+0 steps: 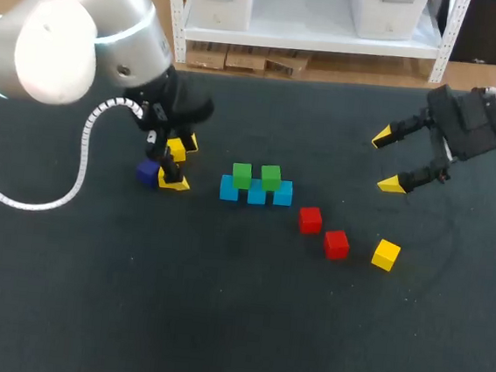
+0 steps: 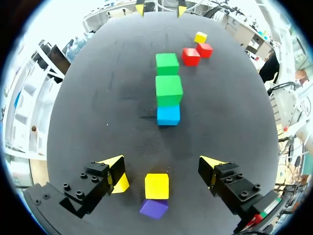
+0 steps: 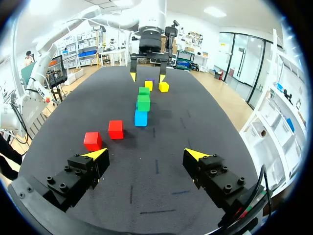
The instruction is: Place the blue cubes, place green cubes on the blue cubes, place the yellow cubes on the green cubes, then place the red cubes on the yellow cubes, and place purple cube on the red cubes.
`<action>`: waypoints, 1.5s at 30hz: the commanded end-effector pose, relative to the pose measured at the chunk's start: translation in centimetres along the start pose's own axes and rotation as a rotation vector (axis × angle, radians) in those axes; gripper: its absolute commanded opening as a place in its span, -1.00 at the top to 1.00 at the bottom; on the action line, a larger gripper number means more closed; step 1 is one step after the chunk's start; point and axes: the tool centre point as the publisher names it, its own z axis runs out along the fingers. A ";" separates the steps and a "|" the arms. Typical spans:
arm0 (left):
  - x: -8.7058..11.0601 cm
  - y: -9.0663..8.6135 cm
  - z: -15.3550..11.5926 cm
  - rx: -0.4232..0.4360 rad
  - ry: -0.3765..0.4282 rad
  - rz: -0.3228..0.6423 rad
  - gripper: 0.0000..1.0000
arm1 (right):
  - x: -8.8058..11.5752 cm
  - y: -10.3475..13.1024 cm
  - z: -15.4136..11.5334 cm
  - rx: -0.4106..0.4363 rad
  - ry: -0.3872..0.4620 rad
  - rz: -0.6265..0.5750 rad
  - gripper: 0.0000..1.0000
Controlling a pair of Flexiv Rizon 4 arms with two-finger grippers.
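The left claw (image 2: 162,161) is spread wide and low over the dark cloth-covered desk (image 2: 98,122). A small matt yellow cube (image 2: 157,186) sits on the desk between its two fingers, and neither finger touches it. Just behind it, on the wrist side, lies a small purple cube (image 2: 153,208), and the two seem to touch. A second yellow cube (image 3: 164,87) seems to lie just beside one finger (the finger hides part of it in the left wrist view, so I am not sure).

Ahead of the left claw stands a row of three light blue cubes (image 1: 256,193) with two green cubes (image 1: 242,175) on top. Further on are two red cubes (image 1: 310,219) and a lone yellow cube (image 1: 385,254). The right claw (image 1: 387,161) hangs spread and empty above the right part of the desk.

I judge the yellow cube to be light, stiff and not fragile, with smooth flat faces that may slip a little. The best hold is on two opposite side faces at middle height, so that the bottom face is free for placing.

A cube has no long axis, so only its turn matters. It sits square to the fingers, while the purple cube is turned a little. The long axis of the blue row runs straight away from the left claw, toward the red cubes.
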 end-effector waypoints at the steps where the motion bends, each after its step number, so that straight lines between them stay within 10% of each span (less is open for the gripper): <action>1: 0.5 0.4 0.8 0.008 0.006 -0.014 -1.00 | 0.0 0.0 0.0 0.001 -0.002 -0.001 -1.00; 17: 4.0 -1.0 0.7 0.006 0.023 -0.107 -0.99 | 0.0 0.0 0.0 0.001 -0.002 -0.001 -1.00; 24: 4.0 -0.9 0.7 0.013 0.023 -0.102 -0.63 | 0.0 0.0 0.0 0.001 -0.002 -0.001 -1.00; 34: 3.6 -0.5 0.4 0.009 0.029 -0.085 1.00 | 0.0 0.0 0.0 0.001 -0.002 -0.001 -1.00; 45: 1.9 -0.7 -1.3 -0.002 0.020 -0.034 1.00 | 0.0 0.0 0.0 0.001 -0.002 -0.001 -1.00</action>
